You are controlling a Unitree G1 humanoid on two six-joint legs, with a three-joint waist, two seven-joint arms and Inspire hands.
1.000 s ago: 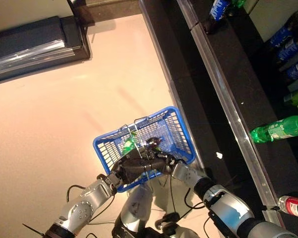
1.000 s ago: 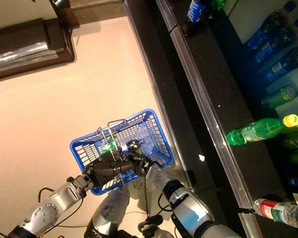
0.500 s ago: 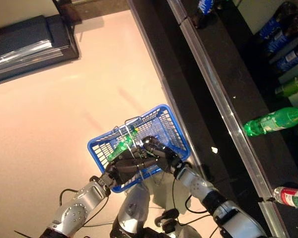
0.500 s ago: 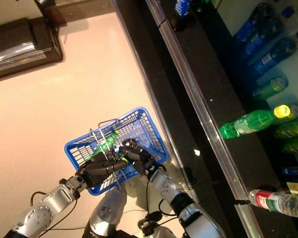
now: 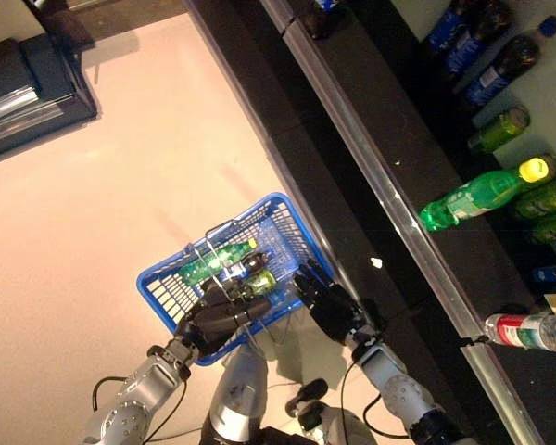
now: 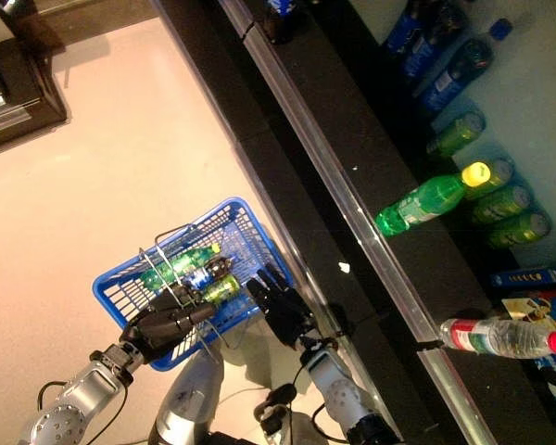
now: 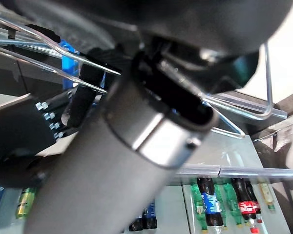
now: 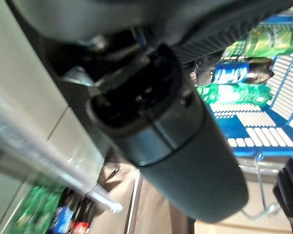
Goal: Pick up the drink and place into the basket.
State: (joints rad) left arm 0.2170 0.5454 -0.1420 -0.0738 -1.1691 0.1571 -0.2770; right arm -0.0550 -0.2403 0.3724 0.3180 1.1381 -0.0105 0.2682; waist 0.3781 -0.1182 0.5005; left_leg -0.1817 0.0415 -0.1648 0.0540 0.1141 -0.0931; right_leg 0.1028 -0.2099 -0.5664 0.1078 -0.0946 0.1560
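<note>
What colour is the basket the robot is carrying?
Blue; the basket shows best in the left eye view.

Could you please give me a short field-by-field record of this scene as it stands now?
basket: blue basket hanging above the floor, wire handles up
basket contents: green bottle, a dark blue-labelled bottle, a smaller green drink
left hand: left hand curled round the wire handles
right hand: right hand beside the basket, fingers straight, holding nothing
shelf: green bottle standing on the shelf to the robot's right
</note>
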